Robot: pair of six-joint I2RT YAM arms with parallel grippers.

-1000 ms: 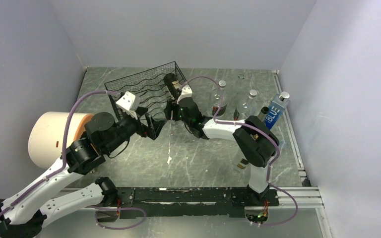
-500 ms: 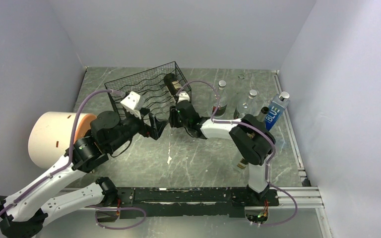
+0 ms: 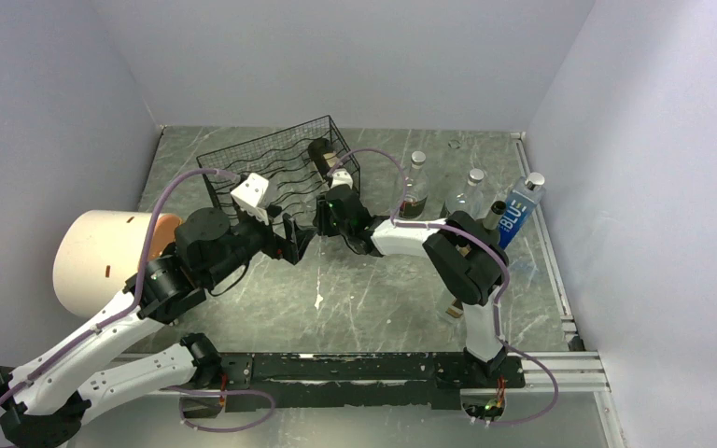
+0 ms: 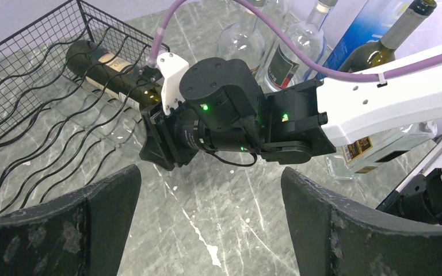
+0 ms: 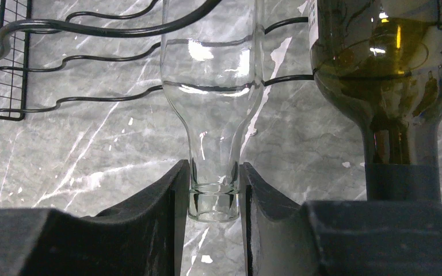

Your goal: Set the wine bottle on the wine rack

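Your right claw [image 5: 213, 195] is clamped on the neck of a clear bottle [image 5: 213, 86], one finger pressed against each side just above the lip. The bottle's body lies on the wavy rods of the wine rack [image 3: 261, 163], and its neck sticks out past the rack's front edge, over the table [image 3: 355, 299]. Just beside it on the rack lies a dark wine bottle [image 5: 391, 69] with a pale label, in the row next to the rack's upright grid end. Its capped neck also points out past the front edge and runs close alongside one of your right claw's fingers; you cannot tell whether they touch.

Your left claw [image 4: 207, 178] stands wide apart with nothing between its fingers. It sits high over the table just in front of the rack, facing the right wrist.

Off the rack's grid end, near the back of the table, stand two clear bottles [image 3: 414, 182], with a green wine bottle [image 3: 493, 215] and a blue carton with a capped bottle top [image 3: 518, 210] farther out. Well apart from the rack on the opposite side, a big white roll [image 3: 103, 261] lies by the wall.
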